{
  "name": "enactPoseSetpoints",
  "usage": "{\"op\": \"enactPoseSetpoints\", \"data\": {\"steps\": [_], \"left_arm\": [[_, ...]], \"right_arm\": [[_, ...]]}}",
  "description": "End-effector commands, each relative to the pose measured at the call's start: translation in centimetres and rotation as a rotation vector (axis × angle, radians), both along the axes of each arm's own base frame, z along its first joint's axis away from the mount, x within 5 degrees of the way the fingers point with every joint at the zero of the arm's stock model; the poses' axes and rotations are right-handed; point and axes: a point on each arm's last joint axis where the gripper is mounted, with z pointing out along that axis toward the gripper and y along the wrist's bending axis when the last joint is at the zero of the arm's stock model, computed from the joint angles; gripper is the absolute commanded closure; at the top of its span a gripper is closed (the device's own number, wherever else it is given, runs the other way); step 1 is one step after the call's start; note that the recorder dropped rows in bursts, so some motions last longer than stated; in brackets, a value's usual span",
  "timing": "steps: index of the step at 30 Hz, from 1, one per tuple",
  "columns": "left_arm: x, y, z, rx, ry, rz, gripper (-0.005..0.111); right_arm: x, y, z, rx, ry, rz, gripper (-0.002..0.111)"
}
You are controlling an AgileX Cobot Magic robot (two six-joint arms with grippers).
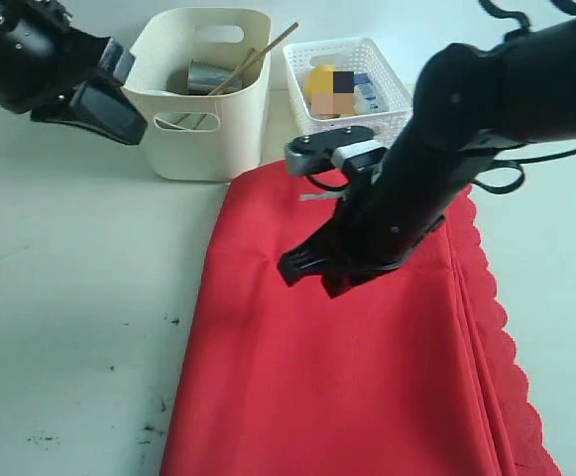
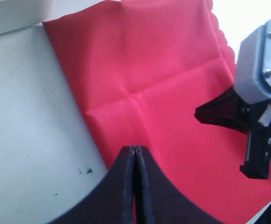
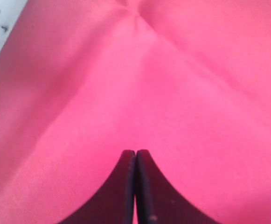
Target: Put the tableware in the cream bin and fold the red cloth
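Red woven fabric, one item: the red cloth [image 1: 367,377], lying flat on the pale table [image 1: 69,297] directly beneath the right gripper [image 1: 309,278] and reaching past it on every side. Doubled layers show along the scalloped edge on the side away from the left gripper [image 1: 129,119]. Crossing creases meet just ahead of the right gripper's tips.

Handling (judged): light and limp with no stiffness, so it will drape and slide on the smooth tabletop; not fragile. Best taken by a pinch at a corner or along a free edge, through all layers. A grab mid-panel would only raise a tent.

State, right gripper: jaws pressed together with nothing between them, low over the cloth's middle; contact cannot be told.

State, left gripper: jaws likewise closed and empty, raised clear of the table near the cream bin [image 1: 208,139], off the cloth's straight edge.

Contents, cream bin: steel cup [image 1: 208,76] and chopsticks [image 1: 258,55] visible; other pieces not discernible inside.

Edges and room: open table spreads below and outward of the left gripper. Beyond the right gripper, the bin and the white lattice basket [image 1: 367,99] crowd the cloth's far edge, so folds are better carried away from them.
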Motion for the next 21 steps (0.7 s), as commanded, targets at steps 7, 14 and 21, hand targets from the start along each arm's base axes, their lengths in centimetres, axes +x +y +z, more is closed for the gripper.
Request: {"op": "enactPoseSetpoints", "data": {"steps": [7,14,21], "left_arm": [[-7.0,3.4,2.2,-0.003,-0.254,0.096,0.107],[-12.3,6.1,3.5,0.004,-0.424,0.196,0.107],[-17.4,8.6,3.5,0.015,-0.595,0.262,0.107]], "right_arm": [[2.0,4.3,-1.1,-0.094,-0.011,0.112,0.108],[3.2,4.9,-2.1,-0.140,-0.017,0.099,0.108],[3.7,4.7,-4.4,-0.204,-0.003,0.064,0.108]]}}
